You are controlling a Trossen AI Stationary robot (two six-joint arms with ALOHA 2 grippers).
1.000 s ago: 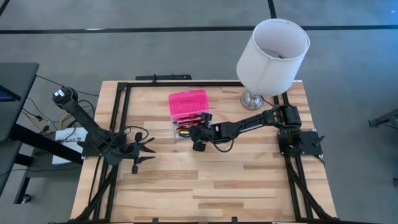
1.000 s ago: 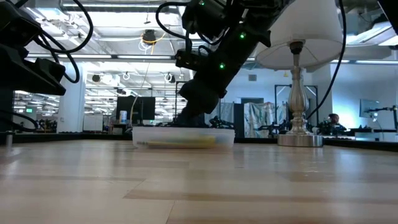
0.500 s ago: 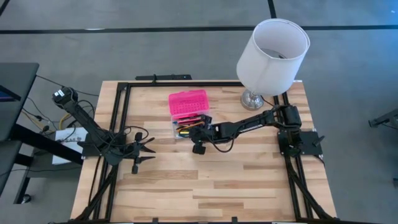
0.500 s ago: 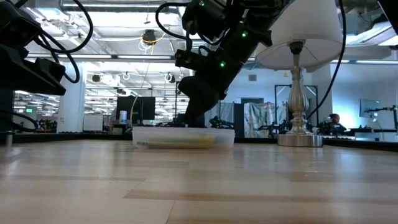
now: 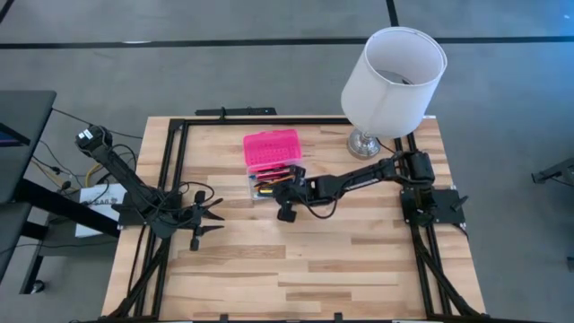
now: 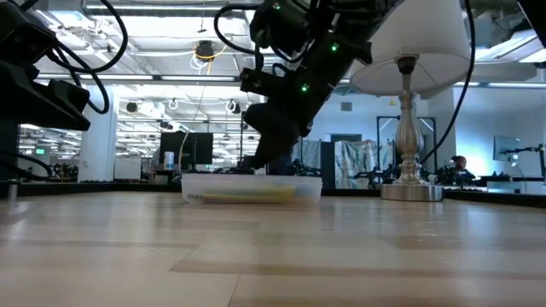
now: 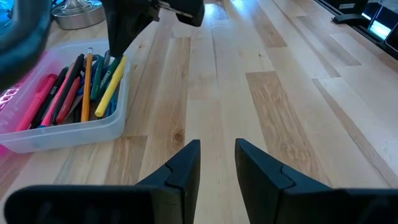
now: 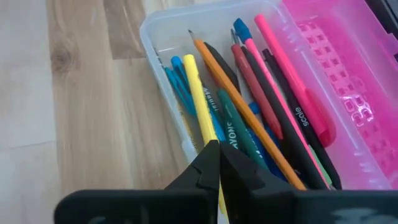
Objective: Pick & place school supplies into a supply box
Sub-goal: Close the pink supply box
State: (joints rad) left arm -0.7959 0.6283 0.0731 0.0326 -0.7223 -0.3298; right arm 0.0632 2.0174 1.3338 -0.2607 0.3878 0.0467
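Over the clear supply box [image 8: 163, 30] near the table's middle, the right gripper [image 8: 217, 163] is pinched fully closed on nothing, its wrist view showing the yellow marker [image 8: 198, 102] underneath, while the left gripper [image 7: 217, 158] waits part-open.

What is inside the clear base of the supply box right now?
The supply box holds an orange pencil, yellow marker, green marker, pink, red, black and blue pens. The shut right claw covers their near ends; lower layers are hidden.
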